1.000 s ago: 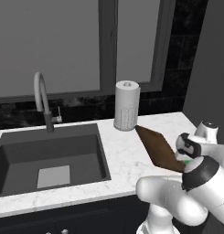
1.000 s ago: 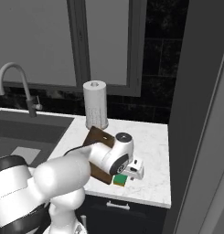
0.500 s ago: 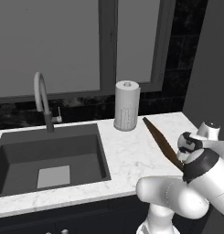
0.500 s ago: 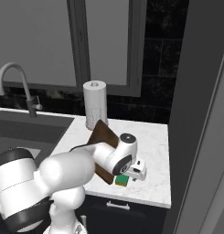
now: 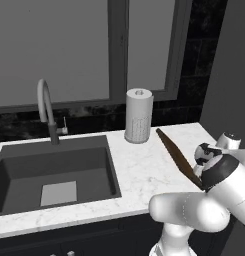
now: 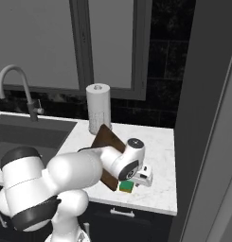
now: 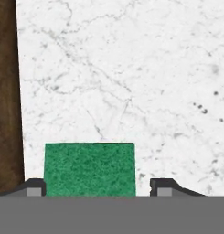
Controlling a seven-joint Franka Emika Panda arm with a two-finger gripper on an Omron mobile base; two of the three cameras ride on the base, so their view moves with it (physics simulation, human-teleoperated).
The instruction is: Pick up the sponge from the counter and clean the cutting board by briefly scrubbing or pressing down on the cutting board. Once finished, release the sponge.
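wall: black tile point(image 5: 204, 75) | window point(image 5: 69, 50): grey frame | cabinets point(image 5: 69, 240): dark

1. White marble-patterned counter point(image 6: 157, 158), centre right of frame.
2. Dark brown wooden cutting board point(image 6: 104, 138), tilted, centre.
3. Small green-topped sponge point(image 6: 126, 186), lower centre, below the white gripper point(image 6: 138, 180).

Small green-topped sponge point(image 7: 89, 169) lying flat on white marble counter point(image 7: 131, 82), at 6 o'clock in hand view. Dark brown cutting board point(image 6: 106, 142) tipped up on edge, just beside sponge around 9 o'clock.
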